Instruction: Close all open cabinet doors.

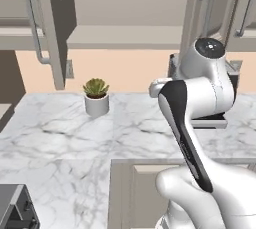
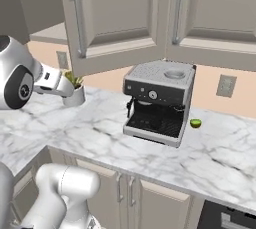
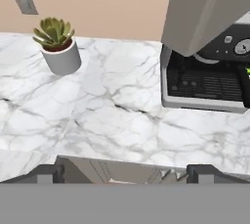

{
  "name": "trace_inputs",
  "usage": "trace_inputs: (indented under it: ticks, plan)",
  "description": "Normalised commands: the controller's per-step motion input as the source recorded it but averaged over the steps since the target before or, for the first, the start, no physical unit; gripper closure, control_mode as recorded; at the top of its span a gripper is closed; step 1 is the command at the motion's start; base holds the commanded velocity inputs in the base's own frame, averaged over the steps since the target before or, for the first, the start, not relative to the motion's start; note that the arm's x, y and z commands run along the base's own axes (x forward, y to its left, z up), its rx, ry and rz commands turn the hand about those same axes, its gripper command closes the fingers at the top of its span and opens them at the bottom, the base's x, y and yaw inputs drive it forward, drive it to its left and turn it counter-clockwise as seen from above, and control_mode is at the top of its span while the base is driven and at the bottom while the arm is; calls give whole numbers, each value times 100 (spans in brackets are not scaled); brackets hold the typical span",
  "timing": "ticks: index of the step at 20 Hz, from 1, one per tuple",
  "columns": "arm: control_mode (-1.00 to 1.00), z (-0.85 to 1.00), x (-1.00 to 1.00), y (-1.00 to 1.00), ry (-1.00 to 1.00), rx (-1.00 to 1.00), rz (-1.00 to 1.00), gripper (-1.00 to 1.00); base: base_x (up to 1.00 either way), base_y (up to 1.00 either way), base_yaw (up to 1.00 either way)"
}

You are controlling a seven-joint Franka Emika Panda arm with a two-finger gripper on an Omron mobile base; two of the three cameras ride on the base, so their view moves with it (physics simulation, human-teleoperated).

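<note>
Hand view: claw [image 3: 125, 171] released, empty, well above bench [image 3: 112, 120] height. Open cabinet door [image 3: 205, 10] hangs above-right, another [image 1: 47, 28] upper-left; both left to shut.

Two cabinet doors stand swung open over the marble worktop [image 1: 60, 138]: the left open door [image 1: 47, 28] with its silver bar handle [image 1: 36, 28], and the right open door [image 1: 202, 10]. Between them the cabinet's shelf [image 1: 125, 35] lies exposed. A small succulent in a white pot [image 1: 96, 96] sits near the peach wall. The white arm [image 1: 197, 108] partly hides a dark coffee machine [image 1: 212, 120].
</note>
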Motion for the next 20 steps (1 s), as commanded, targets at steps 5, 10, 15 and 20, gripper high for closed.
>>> trace_inputs:
  ticks: [5,10,15,20]
  plan:
    - [100,0,0,0,0,0,0,-100,21,73,0]
    - [100,0,0,0,0,0,0,-100,16,45,0]
    - [100,0,0,0,0,0,0,-100,40,4,-3]
    - [100,0,0,0,0,0,0,-100,27,12,-5]
